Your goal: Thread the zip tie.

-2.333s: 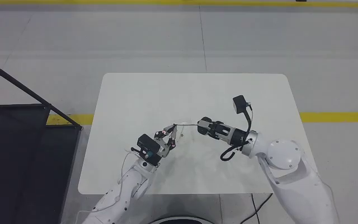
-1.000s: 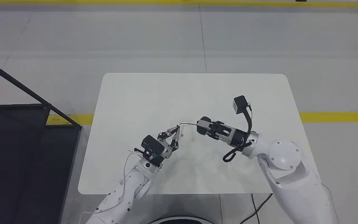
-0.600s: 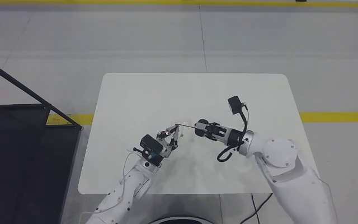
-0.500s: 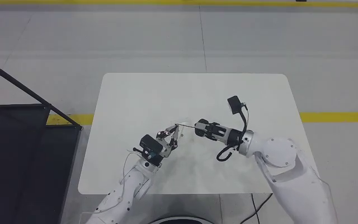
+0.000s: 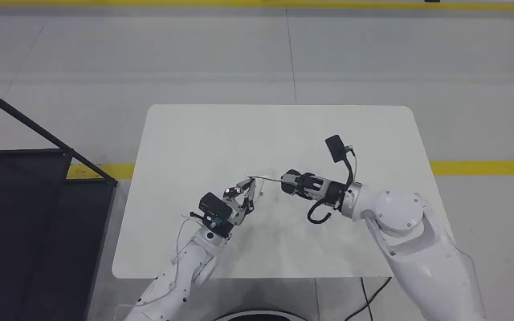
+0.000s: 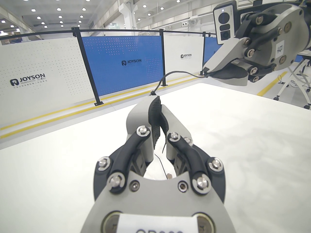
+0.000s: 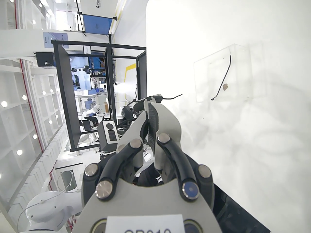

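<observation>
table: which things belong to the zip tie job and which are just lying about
Job: zip tie, left hand, right hand, both shut on it.
Lying about: second black tie, small brown bit, clear sheet under them.

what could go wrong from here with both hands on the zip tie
1. The thin black plastic zip tie is pinched only at the tips of the left hand and the right hand, so either end could slip out.
2. It arches in the air between them; pushing the hands closer may bow it further instead of threading it.
</observation>
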